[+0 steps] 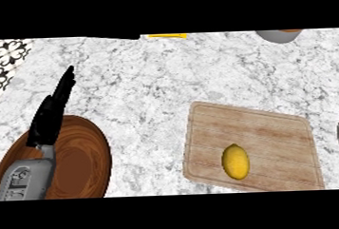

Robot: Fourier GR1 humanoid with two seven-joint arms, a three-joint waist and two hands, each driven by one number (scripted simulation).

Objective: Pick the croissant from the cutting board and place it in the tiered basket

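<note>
Left forearm [24,181]: nearest the camera, seen rising from the lower left edge, grey, laid over the wooden bowl.
Counter [164,83]: white and grey marbled stone is seen under everything; a patterned surface shows past its far left corner.
Cutting board [271,127]: pale wood with grooves running across it, laid flat on the counter right of centre, slightly turned.
Wooden bowl [89,157]: a dark brown round vessel is seen at lower left, well apart from the board; whether it belongs to the tiered basket cannot be told.
Left hand [51,113]: black, fingers held straight and released, pointing up and away, nothing grasped; it is judged to be resting.
Right hand: not shown in the view.
Croissant [236,161]: the only item on the board is a small yellow oval with smooth sides, lying near the board's front edge; it looks more like a lemon than a pastry.
Handling: it is judged light and small; if a pastry, soft and easily crushed; if a fruit, stiff and apt to roll.
Hold: it is best taken across the narrow middle, fingers on one long side and thumb on the other, from above.
Edge items: a grey rim [278,35] and a yellow strip [168,36] are cut off at the far edge.
</note>
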